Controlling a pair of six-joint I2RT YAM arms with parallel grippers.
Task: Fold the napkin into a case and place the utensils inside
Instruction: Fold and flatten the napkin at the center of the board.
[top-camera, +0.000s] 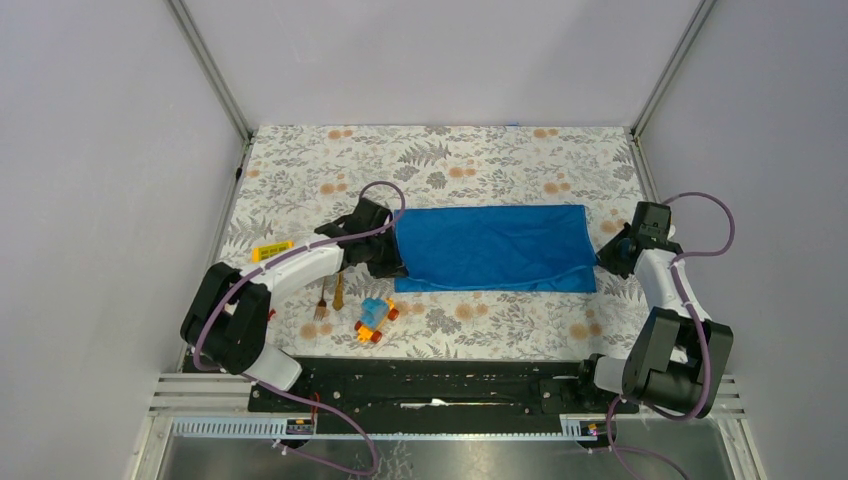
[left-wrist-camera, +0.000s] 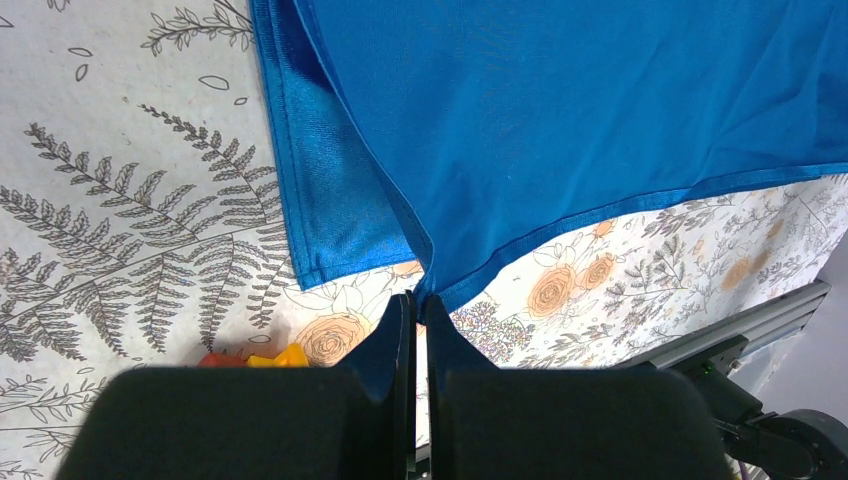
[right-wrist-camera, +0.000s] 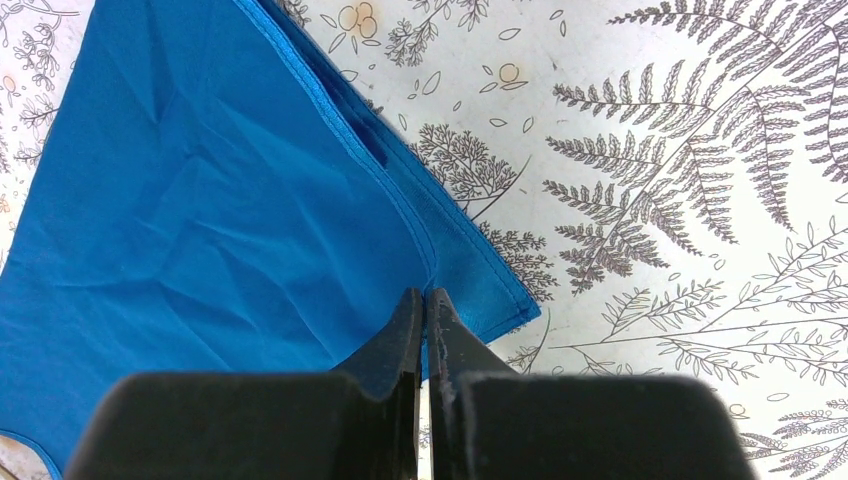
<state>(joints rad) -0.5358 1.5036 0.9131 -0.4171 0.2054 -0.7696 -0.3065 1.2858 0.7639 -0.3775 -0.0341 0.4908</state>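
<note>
The left arm (top-camera: 290, 268) reached forward from its base in a curve and bent inward, so that the left hand (top-camera: 392, 262) sat at the near left corner of the napkin (top-camera: 490, 248). The right arm (top-camera: 668, 285) rose along the right side and turned inward, bringing the right hand (top-camera: 606, 256) to the cloth's near right corner. One napkin lay on the floral surface (top-camera: 450, 155), a bright blue cloth folded over into a wide rectangle of two layers, roughly in the middle between the two hands. In the left wrist view the fingers of the left hand (left-wrist-camera: 420, 305) were pressed together on the corner of the upper layer, which drew up to their tips while the lower layer (left-wrist-camera: 330, 200) lay flat beside them. In the right wrist view the right hand (right-wrist-camera: 424, 298) was likewise pressed together, pinching the upper layer at its edge, with the lower layer's corner (right-wrist-camera: 500, 295) showing just to one side. There were two utensils, one fork and one golden-orange knife, lying side by side on the surface under the left arm, well apart from the napkin. Just beside them stood one small blue-and-orange toy car (top-camera: 375, 319), and one yellow block (top-camera: 272, 249) lay farther left, near the surface's edge.
</note>
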